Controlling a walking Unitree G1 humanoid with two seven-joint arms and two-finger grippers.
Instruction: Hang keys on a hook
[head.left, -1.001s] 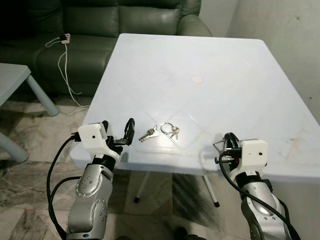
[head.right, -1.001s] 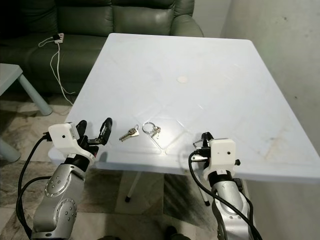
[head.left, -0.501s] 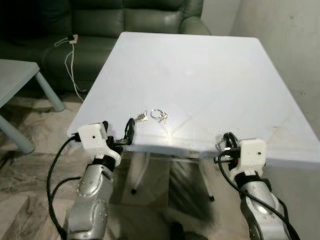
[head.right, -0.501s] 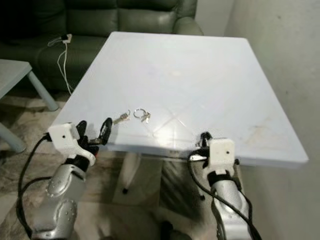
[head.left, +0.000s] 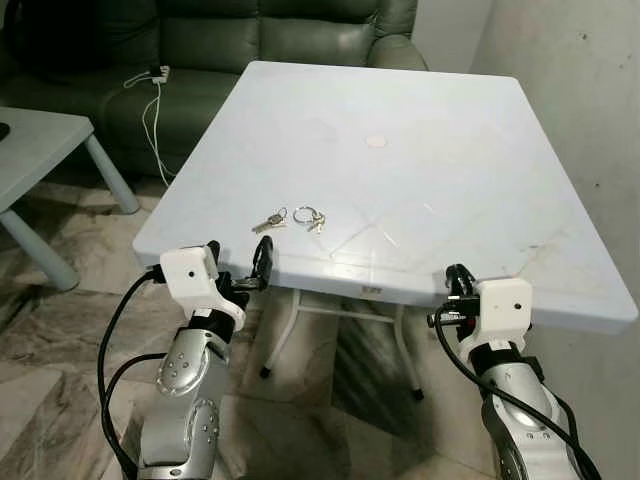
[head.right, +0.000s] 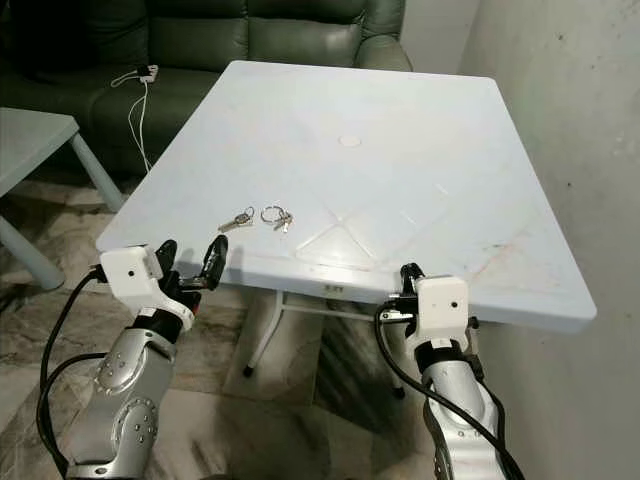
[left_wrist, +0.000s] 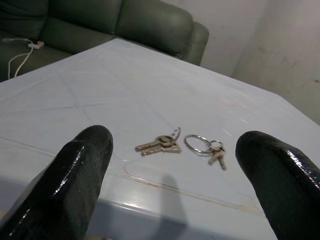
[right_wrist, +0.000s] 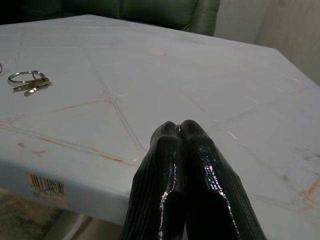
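Two sets of keys lie near the front left corner of the white table (head.left: 450, 180): a brass pair (head.left: 268, 221) and a ring with small keys (head.left: 309, 217), a little apart. My left gripper (head.left: 240, 268) hangs open just in front of the table's edge, below and short of the brass pair. In the left wrist view both sets, the brass pair (left_wrist: 159, 145) and the ring (left_wrist: 205, 147), lie between its spread fingers (left_wrist: 80, 170). My right gripper (head.left: 457, 282) is shut with nothing in it at the front edge, further right. Its closed fingertips (right_wrist: 170, 140) point across the tabletop.
A dark green sofa (head.left: 250, 40) stands behind the table, with a white power strip and cable (head.left: 150, 80) on its seat. A low pale side table (head.left: 40, 130) is at the left. A wall (head.left: 590, 100) runs close along the right. The floor is marble tile (head.left: 60, 330).
The whole view has shifted: the table now lies farther off and both grippers sit in front of its edge instead of over it. The keys have kept their place on the table.
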